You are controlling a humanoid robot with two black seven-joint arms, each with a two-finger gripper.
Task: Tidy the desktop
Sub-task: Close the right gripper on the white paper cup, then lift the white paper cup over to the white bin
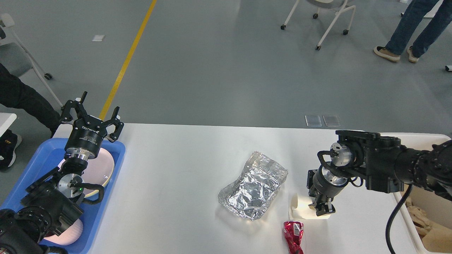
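Looking down past our own arms, we see nearest us a crumpled red wrapper [293, 237] lying at the near edge of the counter [176, 183], a large white top with rounded corners that fills the lower half of the view. Just beyond the wrapper a white paper cup [300, 209] lies on its side, mouth toward the left. Our right end effector [319, 204] points down at the cup's far end, its fingers at or touching the cup; we cannot tell whether they are closed on it. Left of the cup, near the middle of the counter, rests a crinkled silver foil pouch [254, 185], apart from both cup and wrapper.

At the right edge a cream bin [420, 141] stands against the counter, with brown crumpled paper [423, 218] inside. On the left a blue tray [106, 183] sits on the counter and holds pink plates [102, 169], partly hidden by our left arm. Our left end effector [92, 114] is raised above the tray's far corner, fingers spread wide and holding nothing.

Beyond the counter stretches grey floor with a yellow line [129, 56], a white wheeled chair [325, 14] and a person's legs in jeans [413, 28] at the far right.
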